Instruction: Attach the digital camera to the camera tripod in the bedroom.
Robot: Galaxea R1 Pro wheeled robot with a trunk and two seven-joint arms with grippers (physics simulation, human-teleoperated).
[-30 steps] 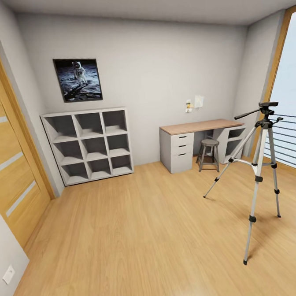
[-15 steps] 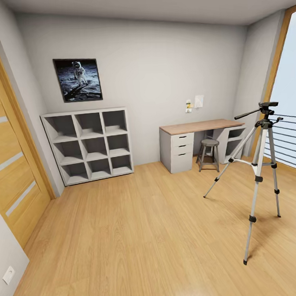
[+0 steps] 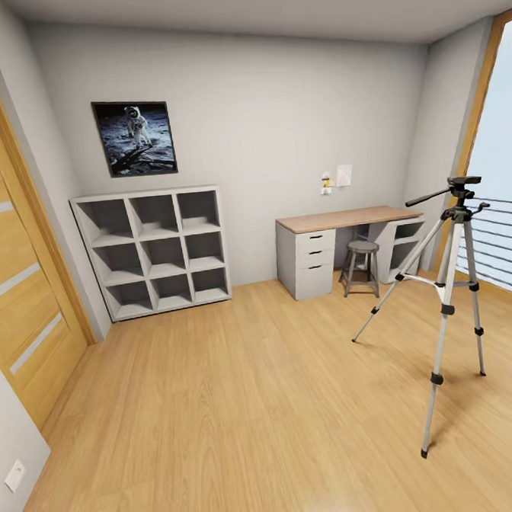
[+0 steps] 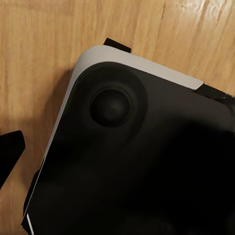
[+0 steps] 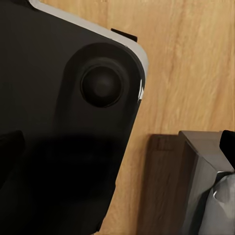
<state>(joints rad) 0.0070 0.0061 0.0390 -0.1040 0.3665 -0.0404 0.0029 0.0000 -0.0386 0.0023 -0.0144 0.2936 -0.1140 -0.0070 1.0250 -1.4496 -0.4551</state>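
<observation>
While the head camera faced the bedroom, these things showed:
Camera tripod (image 3: 451, 288): stood on the wood floor (image 3: 259, 408) at the right, legs spread, black pan head on top, beside the tall window (image 3: 504, 193).
Desk (image 3: 347, 242): against the far wall, a grey stool (image 3: 361, 265) tucked under it.
Cube shelves (image 3: 155, 251): left of the desk, beneath an astronaut picture (image 3: 135, 137).
Door (image 3: 16, 265): wooden, at the left.
Wrist views: each looked down on the robot's dark base (image 4: 137, 156) over the floor.
Grippers: whether they were released or clenched, I cannot tell.

Cube shelf (image 3: 155, 251), desk (image 3: 345, 219), stool (image 3: 360, 265), poster (image 3: 135, 138).
</observation>
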